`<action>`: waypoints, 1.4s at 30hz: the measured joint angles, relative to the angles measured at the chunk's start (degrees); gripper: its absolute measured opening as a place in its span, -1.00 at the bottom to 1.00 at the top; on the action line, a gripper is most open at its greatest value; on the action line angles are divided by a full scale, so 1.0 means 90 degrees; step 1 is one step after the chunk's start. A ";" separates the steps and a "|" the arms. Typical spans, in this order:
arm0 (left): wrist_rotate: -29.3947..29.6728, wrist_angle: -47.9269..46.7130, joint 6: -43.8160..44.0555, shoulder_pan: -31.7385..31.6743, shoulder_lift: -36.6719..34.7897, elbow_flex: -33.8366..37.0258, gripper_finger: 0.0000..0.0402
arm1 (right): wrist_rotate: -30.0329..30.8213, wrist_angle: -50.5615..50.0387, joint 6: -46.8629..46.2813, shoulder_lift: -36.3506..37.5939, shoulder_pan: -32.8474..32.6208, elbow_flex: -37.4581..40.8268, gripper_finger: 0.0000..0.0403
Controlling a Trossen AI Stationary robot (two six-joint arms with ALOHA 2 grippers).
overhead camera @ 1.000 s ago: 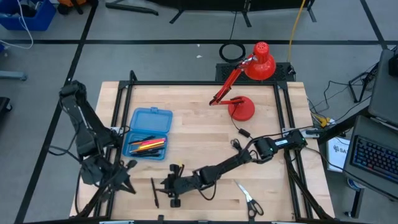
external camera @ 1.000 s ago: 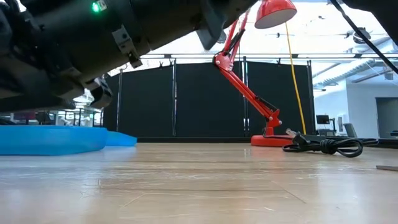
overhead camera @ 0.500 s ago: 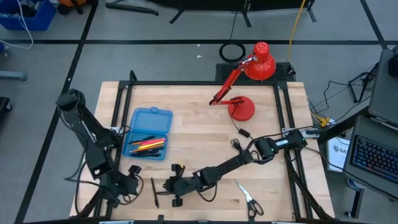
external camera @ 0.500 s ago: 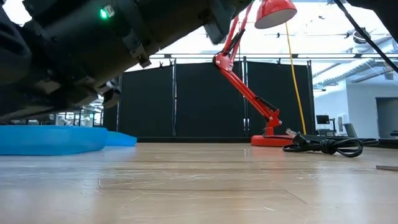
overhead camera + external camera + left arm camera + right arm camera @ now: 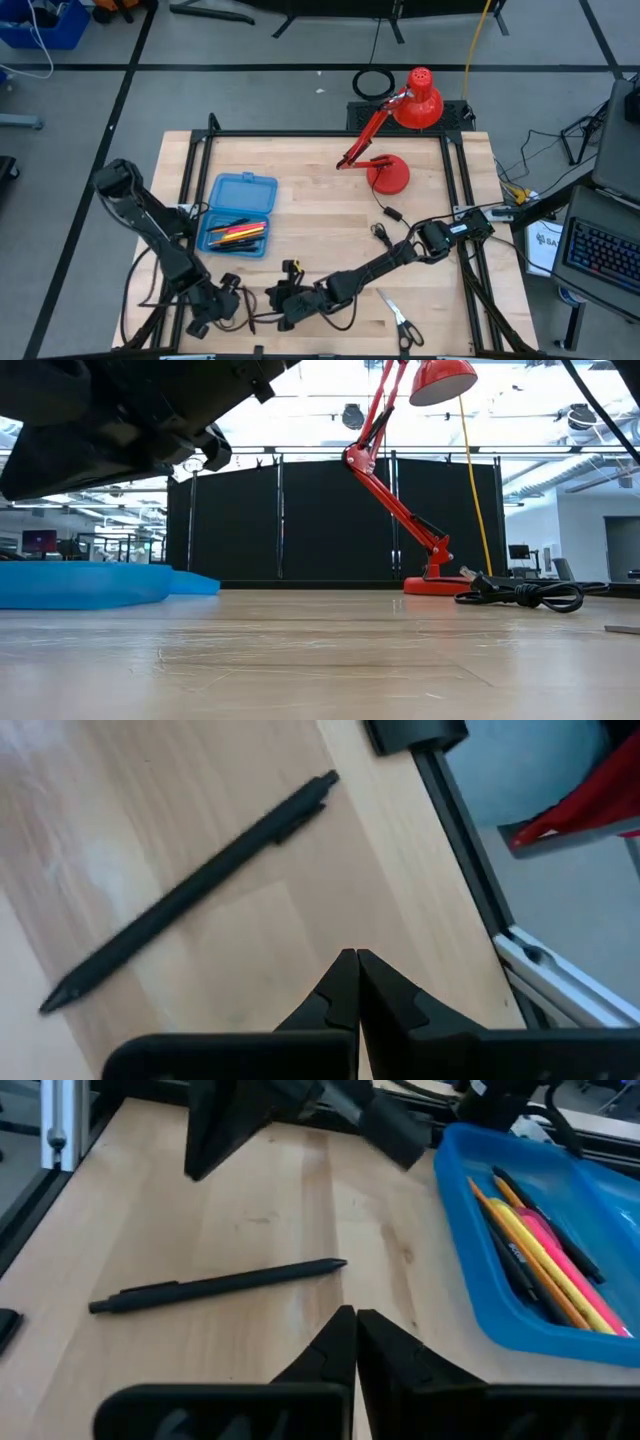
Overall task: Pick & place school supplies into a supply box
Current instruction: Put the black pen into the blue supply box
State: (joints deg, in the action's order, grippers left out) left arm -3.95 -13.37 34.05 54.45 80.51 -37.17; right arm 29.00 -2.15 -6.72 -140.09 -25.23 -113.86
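Observation:
A black pen point(image 5: 190, 895) lies flat on the wooden table near its near edge, between my two grippers, also seen as the pen point(image 5: 220, 1285). My left gripper point(image 5: 355, 958) hangs shut just above the table beside the pen. My right gripper point(image 5: 352, 1316) is shut too, a little short of the pen, with nothing between its fingers. In the high view the left gripper point(image 5: 225, 300) and right gripper point(image 5: 280, 305) face each other. The open blue supply box point(image 5: 238, 213) holds several pens and pencils point(image 5: 540, 1250). Black-handled scissors point(image 5: 400, 320) lie near the near right.
A red desk lamp point(image 5: 400, 110) stands at the far right with its base point(image 5: 388, 175) on the table. Its black cable point(image 5: 520, 596) lies coiled on the table's right. Black frame rails point(image 5: 470, 870) run along the table's edges. Bare wood lies in the table's middle.
My left gripper has come down and tipped toward the black pen. My right gripper has lifted a little beside the pen. The pen has stayed where it was.

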 joint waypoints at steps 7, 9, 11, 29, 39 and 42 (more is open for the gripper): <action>-0.0618 0.0189 -0.0272 -0.0507 0.0573 0.0002 -1.00 | 0.0136 0.0032 -0.0049 0.0000 -0.0019 0.0097 -1.00; -0.0646 0.0221 -0.0350 -0.0578 0.0674 0.0002 -1.00 | 0.0135 0.0050 -0.0087 0.0000 -0.0019 0.0176 -1.00; -0.0691 0.0435 -0.0520 -0.0646 0.0819 0.0002 -1.00 | 0.0147 0.0053 -0.0166 0.0000 -0.0019 0.0240 -1.00; -0.0392 0.0933 -0.1291 -0.1324 0.1131 0.0002 -1.00 | 0.1554 -0.0038 -0.0507 0.0000 -0.0131 0.0421 -1.00; -0.0579 0.1353 -0.1597 -0.1644 0.1146 0.0002 -1.00 | 0.3053 -0.0803 -0.0622 0.0157 -0.0381 0.0424 -1.00; -0.1065 0.1315 -0.1559 -0.1692 0.1146 0.0002 -1.00 | 0.3134 -0.1099 -0.0870 0.0288 -0.0392 0.0423 -1.00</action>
State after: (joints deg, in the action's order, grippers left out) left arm -13.53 -1.53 20.01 39.22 90.83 -37.15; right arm 57.20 -12.05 -14.55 -137.50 -28.77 -110.06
